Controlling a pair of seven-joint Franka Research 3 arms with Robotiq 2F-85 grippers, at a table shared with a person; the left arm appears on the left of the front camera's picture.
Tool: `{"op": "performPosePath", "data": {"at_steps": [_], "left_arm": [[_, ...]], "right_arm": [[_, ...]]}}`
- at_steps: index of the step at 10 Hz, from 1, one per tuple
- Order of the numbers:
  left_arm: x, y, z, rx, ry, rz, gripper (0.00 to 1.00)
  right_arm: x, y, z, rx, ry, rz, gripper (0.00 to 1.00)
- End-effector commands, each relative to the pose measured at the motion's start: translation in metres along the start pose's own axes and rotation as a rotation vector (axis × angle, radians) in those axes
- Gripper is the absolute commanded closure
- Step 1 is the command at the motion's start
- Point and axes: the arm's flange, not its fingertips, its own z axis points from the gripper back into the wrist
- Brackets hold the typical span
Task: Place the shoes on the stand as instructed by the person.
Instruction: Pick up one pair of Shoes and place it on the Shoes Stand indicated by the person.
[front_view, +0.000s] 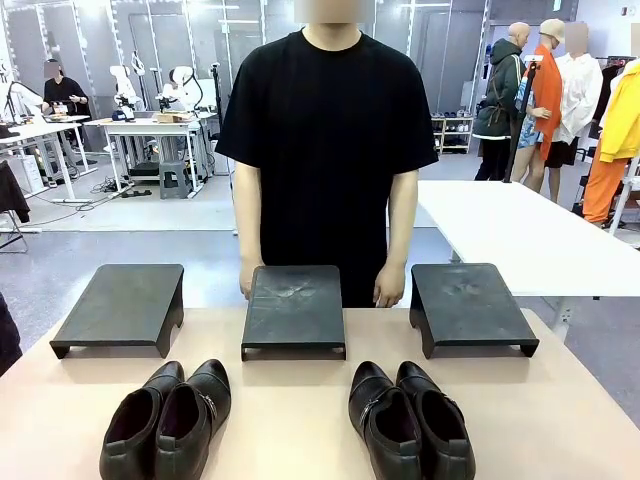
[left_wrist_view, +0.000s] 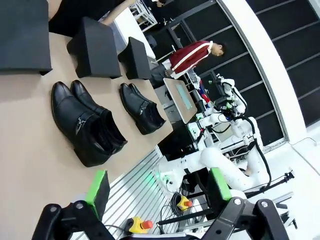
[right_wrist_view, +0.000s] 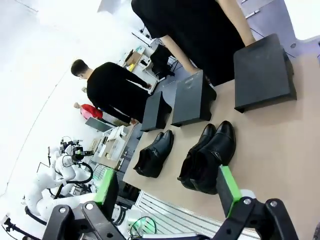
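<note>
Floor (front_view: 150, 240): grey, smooth, faintly glossy.
Back wall (front_view: 130, 30): pale framed panels, possibly glass (glare makes it hard to tell).
Worktop (front_view: 290, 430): pale beige, matte.
White table (front_view: 520, 235): long, at the right, beyond the worktop.
Workbenches (front_view: 150, 128): white, far left, with a stool (front_view: 172, 178) beneath one.
Shelf unit (front_view: 452, 135): low, against the far wall at the right.
Light: bright and even.

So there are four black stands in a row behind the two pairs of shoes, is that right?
No, three: the front view shows the left stand, middle stand and right stand in a row behind the left pair and right pair of shoes.
</note>
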Motion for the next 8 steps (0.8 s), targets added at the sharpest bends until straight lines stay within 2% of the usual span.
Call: {"op": "performPosePath", "data": {"at_steps": [1,8], "left_arm": [[-0.0025,0.0029,0.0010,-0.006,0.011,0.005,0.00],[-0.0025,0.0029,0.0010,-0.006,0.011,0.005,0.00]], "right_arm": [[0.0060,0.0039,-0.0088,0.004,0.015,0.003,0.00],[0.0060,0.0039,-0.0088,0.004,0.015,0.003,0.00]]}}
